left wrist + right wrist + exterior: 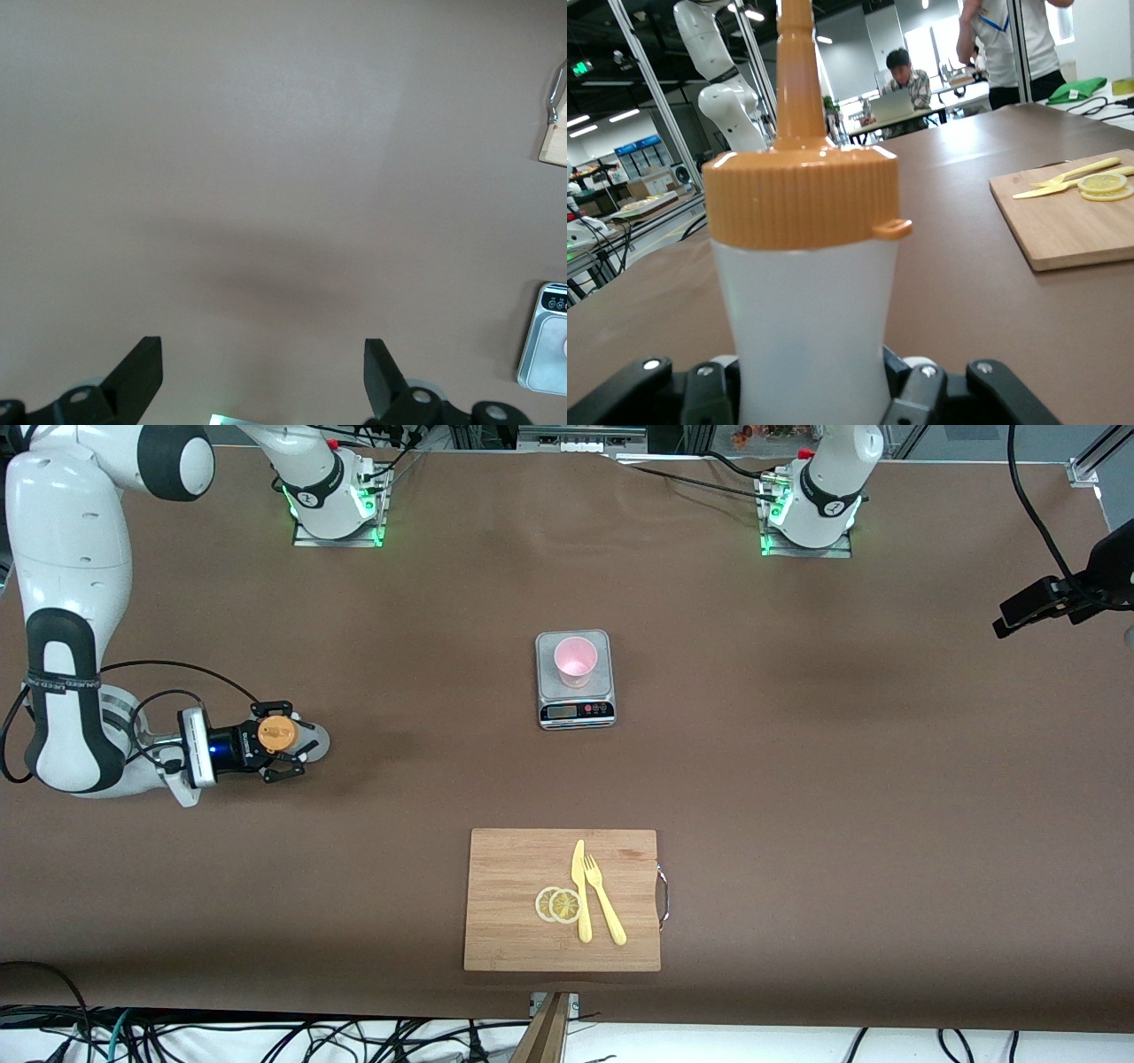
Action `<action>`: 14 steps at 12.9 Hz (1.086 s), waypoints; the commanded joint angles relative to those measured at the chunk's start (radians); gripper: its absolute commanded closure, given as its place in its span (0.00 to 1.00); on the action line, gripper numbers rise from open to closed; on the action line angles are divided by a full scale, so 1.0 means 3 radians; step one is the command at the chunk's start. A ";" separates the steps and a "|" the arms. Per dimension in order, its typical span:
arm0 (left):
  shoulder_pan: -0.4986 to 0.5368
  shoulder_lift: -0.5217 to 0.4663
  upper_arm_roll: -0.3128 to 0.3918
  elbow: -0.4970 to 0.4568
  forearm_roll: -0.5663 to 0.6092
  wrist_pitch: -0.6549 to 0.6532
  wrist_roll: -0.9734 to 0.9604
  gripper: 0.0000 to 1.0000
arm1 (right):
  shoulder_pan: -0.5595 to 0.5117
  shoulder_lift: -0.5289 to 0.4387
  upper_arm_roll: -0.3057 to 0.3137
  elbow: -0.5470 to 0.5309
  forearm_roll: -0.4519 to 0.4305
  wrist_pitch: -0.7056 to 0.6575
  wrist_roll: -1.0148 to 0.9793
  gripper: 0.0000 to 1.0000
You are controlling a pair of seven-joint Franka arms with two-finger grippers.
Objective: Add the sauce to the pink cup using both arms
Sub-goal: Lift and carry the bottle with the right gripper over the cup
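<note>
Right claw (285, 754), frame's left edge, is clamped on the sauce (277, 733); left claw (263, 376) hangs spread over bare bench (797, 779). No writing is legible.

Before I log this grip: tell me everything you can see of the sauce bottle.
The sauce bottle is translucent whitish plastic with a ribbed orange cap that ends in a long nozzle. It is held upright above the brown table at the right arm's end, and the right gripper is shut on its body. Nothing else touches it.
</note>
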 commanded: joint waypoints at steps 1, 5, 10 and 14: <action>0.0023 0.0022 -0.0015 0.0078 -0.0023 -0.0049 0.0082 0.00 | 0.0209 -0.0361 -0.0025 -0.0095 -0.0018 0.0213 0.0336 1.00; 0.0023 0.0022 -0.0009 0.0078 -0.0023 -0.0049 0.0087 0.00 | 0.0623 -0.0781 -0.0031 -0.0131 -0.0339 0.0720 0.0863 1.00; 0.0023 0.0032 0.0001 0.0073 -0.0023 -0.0054 0.0082 0.00 | 0.1134 -0.1046 -0.0031 -0.0356 -0.0610 0.1266 0.0925 1.00; 0.0023 0.0032 0.0001 0.0078 -0.0023 -0.0059 0.0082 0.00 | 0.1610 -0.1420 -0.0031 -0.0653 -0.1070 0.1717 0.1430 1.00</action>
